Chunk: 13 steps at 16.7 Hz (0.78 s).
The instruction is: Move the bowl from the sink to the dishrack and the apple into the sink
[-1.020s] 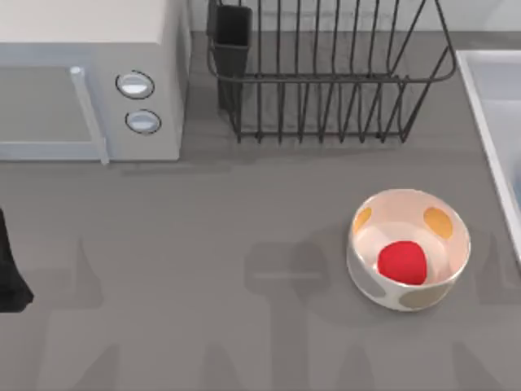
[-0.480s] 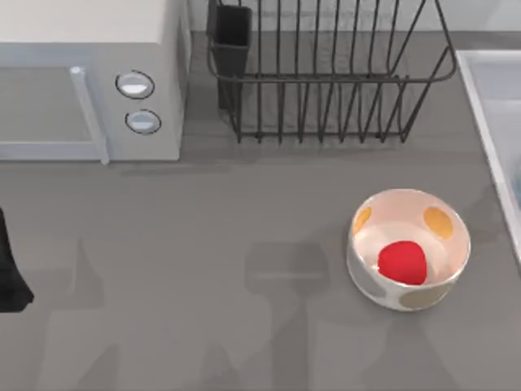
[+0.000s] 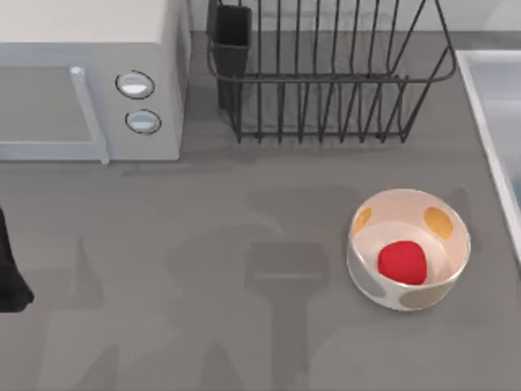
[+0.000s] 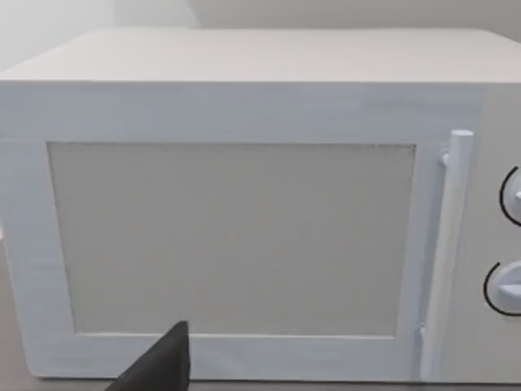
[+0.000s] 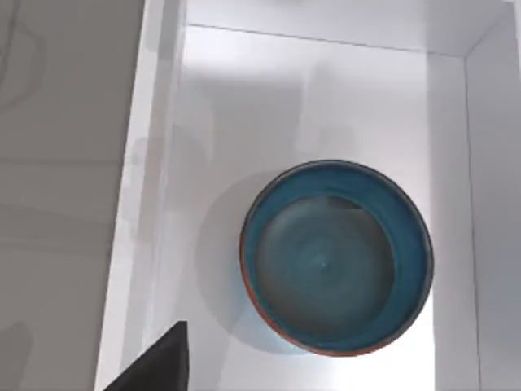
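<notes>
The blue-teal bowl (image 5: 338,257) with its reddish rim sits upright on the floor of the pale sink (image 5: 138,204), seen from above in the right wrist view. A dark part of my right gripper (image 5: 155,368) hangs above the sink's rim, off to one side of the bowl and not touching it. In the top view the red apple (image 3: 402,262) lies inside a cream spotted bowl (image 3: 440,221) on the table. The black wire dishrack (image 3: 326,77) stands at the back and the sink's edge (image 3: 488,106) runs along the right. My left arm (image 3: 8,273) is parked at the left edge.
A white microwave (image 3: 89,73) fills the back left, and its door (image 4: 236,236) faces my left gripper (image 4: 159,366). A black utensil cup (image 3: 232,37) sits at the rack's left corner. Bare grey table lies between the microwave and the spotted bowl.
The arm shadows on the table have shifted and grown in the middle. The apple, spotted bowl and dishrack have not moved.
</notes>
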{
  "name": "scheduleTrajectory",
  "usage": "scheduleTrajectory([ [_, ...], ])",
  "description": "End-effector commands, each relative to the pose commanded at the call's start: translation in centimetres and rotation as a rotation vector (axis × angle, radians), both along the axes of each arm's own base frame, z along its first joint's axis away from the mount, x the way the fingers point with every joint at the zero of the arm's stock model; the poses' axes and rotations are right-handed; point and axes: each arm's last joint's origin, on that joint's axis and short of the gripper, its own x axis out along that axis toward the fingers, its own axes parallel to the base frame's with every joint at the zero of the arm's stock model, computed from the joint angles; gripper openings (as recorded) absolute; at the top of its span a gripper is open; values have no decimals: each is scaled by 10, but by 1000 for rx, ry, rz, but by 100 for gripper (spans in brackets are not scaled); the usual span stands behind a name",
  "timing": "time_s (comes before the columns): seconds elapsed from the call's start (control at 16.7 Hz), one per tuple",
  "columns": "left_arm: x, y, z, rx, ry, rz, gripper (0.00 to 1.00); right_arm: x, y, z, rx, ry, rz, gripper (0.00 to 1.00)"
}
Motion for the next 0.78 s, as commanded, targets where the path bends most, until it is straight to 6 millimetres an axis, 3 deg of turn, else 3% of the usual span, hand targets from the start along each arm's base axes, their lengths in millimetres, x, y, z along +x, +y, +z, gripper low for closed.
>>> scheduleTrajectory([
  [0.18,0,0,0,0,0,0,100,61,-33,-30,16,180,-24,100],
  [0.36,0,0,0,0,0,0,100,106,-67,-76,43,340,-46,100],
  [0.6,0,0,0,0,0,0,100,137,-105,-137,83,498,-71,100],
  [0.78,0,0,0,0,0,0,100,144,-121,-166,104,563,-85,100],
])
